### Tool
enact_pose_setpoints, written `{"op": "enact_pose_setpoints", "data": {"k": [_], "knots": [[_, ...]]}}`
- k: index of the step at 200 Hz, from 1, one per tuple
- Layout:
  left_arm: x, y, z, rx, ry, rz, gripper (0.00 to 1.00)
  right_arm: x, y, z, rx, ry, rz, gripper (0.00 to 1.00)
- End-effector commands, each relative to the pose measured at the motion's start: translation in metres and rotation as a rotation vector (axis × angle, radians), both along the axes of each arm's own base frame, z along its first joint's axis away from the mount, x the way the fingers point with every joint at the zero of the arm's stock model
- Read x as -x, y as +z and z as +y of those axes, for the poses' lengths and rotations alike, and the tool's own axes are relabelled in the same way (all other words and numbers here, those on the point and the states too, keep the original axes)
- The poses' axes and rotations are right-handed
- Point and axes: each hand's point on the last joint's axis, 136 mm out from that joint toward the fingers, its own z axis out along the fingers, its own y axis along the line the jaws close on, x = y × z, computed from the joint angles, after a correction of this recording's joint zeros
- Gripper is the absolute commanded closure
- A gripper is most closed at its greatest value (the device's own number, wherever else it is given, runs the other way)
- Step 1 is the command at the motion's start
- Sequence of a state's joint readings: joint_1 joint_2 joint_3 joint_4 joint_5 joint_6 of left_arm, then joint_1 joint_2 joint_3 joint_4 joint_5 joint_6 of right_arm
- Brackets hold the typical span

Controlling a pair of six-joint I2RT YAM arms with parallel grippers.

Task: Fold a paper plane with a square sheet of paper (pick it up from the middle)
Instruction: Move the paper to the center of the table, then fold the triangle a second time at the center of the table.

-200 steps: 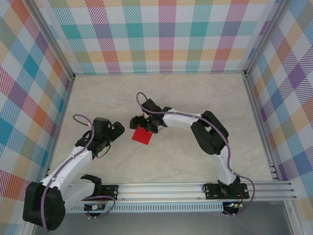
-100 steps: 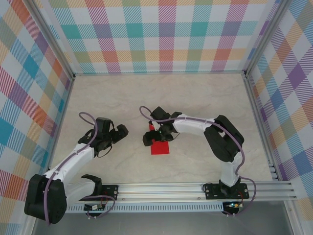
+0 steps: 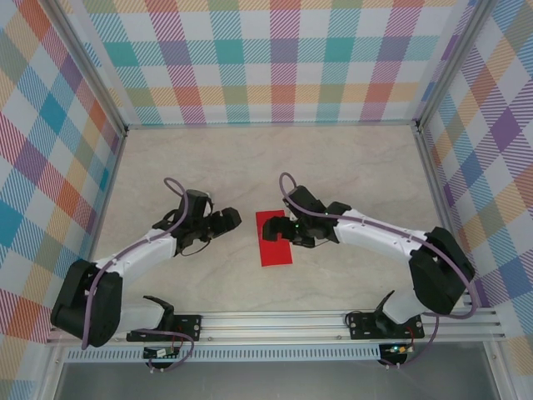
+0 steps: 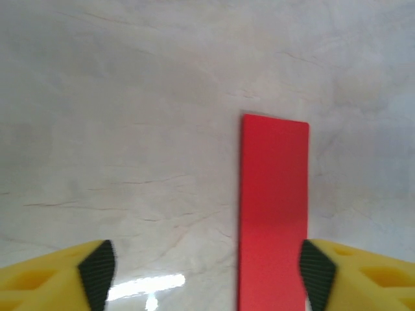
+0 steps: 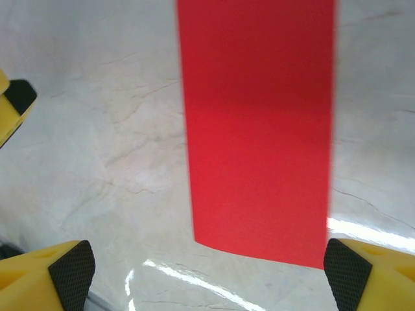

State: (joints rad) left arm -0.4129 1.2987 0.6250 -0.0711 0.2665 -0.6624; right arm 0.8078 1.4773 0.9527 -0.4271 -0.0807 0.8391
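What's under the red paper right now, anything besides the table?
The red paper lies flat on the bare table, and nothing rests on top of it. Anything beneath it, including a folded-under layer, is hidden by the sheet itself.

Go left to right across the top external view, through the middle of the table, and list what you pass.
left plaid wall → left gripper → red sheet of paper → right gripper, over the middle of the paper → right plaid wall
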Motion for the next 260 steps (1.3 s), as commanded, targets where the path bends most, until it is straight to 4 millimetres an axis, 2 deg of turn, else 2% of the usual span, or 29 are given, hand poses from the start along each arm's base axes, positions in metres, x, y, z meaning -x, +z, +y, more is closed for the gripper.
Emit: {"op": "enact_pose_setpoints", "data": {"k": [1,22,40,65,104,170,211,260], "knots": [[-0.009,0.021,-0.044,0.135,-0.096,-0.043,0.34,-0.004,-0.015,-0.026,0.036,-0.172,0.041,0.08],[-0.01,0.015,-0.075,0.191,-0.158,-0.012,0.44,-0.003,-0.023,-0.031,0.006,-0.205,0.076,0.1],[-0.008,0.007,-0.102,0.206,-0.226,0.024,0.5,-0.004,-0.025,-0.027,-0.046,-0.214,0.092,0.12],[-0.01,-0.008,-0.118,0.189,-0.246,0.06,0.56,-0.006,-0.026,-0.021,-0.069,-0.196,0.104,0.14],[-0.018,-0.035,-0.105,0.068,-0.187,0.107,0.57,-0.004,-0.035,-0.02,-0.053,-0.195,0.135,0.26],[-0.017,-0.071,-0.087,-0.055,-0.119,0.19,0.58,0.001,-0.048,-0.015,-0.045,-0.185,0.2,0.3],[-0.012,-0.083,-0.079,-0.095,-0.103,0.225,0.58,0.009,-0.05,-0.004,-0.088,-0.146,0.261,0.34],[-0.009,-0.089,-0.077,-0.097,-0.098,0.244,0.57,0.02,-0.055,-0.004,-0.1,-0.136,0.317,0.37]]}}
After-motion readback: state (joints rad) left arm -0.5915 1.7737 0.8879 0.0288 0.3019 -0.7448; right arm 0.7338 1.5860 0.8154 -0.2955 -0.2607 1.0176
